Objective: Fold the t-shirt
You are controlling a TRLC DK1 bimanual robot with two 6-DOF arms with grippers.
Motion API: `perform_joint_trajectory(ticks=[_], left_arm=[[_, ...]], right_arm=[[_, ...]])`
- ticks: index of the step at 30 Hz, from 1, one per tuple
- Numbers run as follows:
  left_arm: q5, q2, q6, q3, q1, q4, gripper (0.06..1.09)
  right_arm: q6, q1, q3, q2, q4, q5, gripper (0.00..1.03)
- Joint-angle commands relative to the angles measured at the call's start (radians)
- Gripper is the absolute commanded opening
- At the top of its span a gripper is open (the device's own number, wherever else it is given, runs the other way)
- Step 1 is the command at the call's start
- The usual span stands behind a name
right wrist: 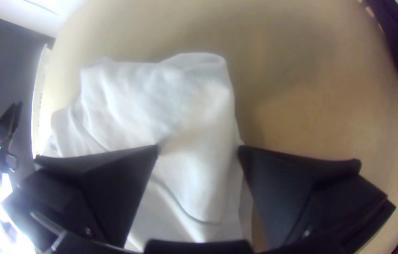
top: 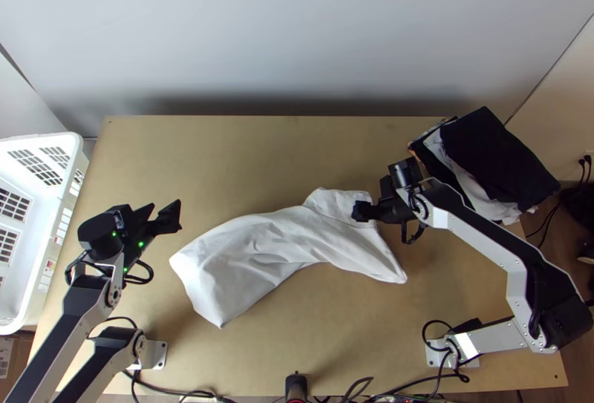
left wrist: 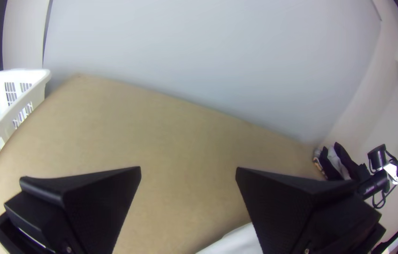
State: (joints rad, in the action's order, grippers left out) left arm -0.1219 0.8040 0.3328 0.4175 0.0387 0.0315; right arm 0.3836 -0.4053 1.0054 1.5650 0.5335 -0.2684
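Across your counter (top: 245, 158), the rumpled white T-shirt (top: 260, 254) stretches from 8 to 2 o'clock. Your wide-open, empty right gripper (right wrist: 199, 148) sits at its 2-o'clock end, probably to pinch cloth; your left gripper (left wrist: 188, 168), also spread and empty, hangs clear at 10.

Bright, soft shadows, glare, bent edges

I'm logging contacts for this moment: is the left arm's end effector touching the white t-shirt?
Apart. The top view shows a strip of bare table between the left end effector and the nearest edge of the white t-shirt.
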Motion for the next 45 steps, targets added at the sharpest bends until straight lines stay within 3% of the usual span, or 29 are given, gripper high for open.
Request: perform_joint_trajectory(ticks=[1, 3, 5, 8, 10, 12, 16, 22, 25, 29, 45], left_arm=[[-0.001, 0.001, -0.001, 0.004, -0.002, -0.008, 1.04], [-0.001, 0.000, -0.001, 0.004, -0.002, -0.010, 1.04], [-0.001, 0.000, -0.003, 0.003, -0.005, -0.016, 1.04], [-0.001, 0.000, -0.003, 0.000, -0.005, -0.024, 1.04], [-0.002, 0.000, -0.003, -0.003, -0.003, -0.024, 1.04], [-0.001, 0.001, -0.003, -0.003, 0.004, -0.024, 1.04], [-0.001, 0.004, -0.001, -0.002, 0.009, -0.021, 1.04], [-0.001, 0.004, -0.001, -0.011, 0.009, -0.021, 1.04], [-0.001, 0.004, 0.000, -0.013, 0.009, -0.021, 1.04], [-0.002, 0.008, 0.000, -0.014, 0.010, -0.013, 1.04], [-0.035, 0.271, -0.015, 0.044, 0.049, -0.056, 1.04]], right_arm=[[0.026, -0.021, -0.007, -0.005, 0.008, -0.009, 0.01], [-0.032, -0.043, -0.051, -0.049, -0.027, -0.002, 0.03], [-0.107, -0.066, -0.111, -0.134, -0.078, 0.066, 0.03], [-0.311, -0.155, -0.225, -0.338, -0.202, 0.204, 0.03], [-0.442, -0.196, -0.298, -0.499, -0.302, 0.213, 0.02], [-0.499, -0.217, -0.337, -0.655, -0.326, 0.212, 0.02], [-0.617, -0.259, -0.372, -0.856, -0.182, 0.212, 0.02], [-0.703, -0.287, -0.407, -1.122, 0.129, 0.173, 0.02], [-0.776, -0.283, -0.444, -1.221, 0.197, 0.173, 0.02], [-0.937, -0.251, -0.507, -1.361, 0.217, 0.173, 0.02], [-0.928, -0.305, -0.542, -1.376, 0.183, 0.169, 0.02]])
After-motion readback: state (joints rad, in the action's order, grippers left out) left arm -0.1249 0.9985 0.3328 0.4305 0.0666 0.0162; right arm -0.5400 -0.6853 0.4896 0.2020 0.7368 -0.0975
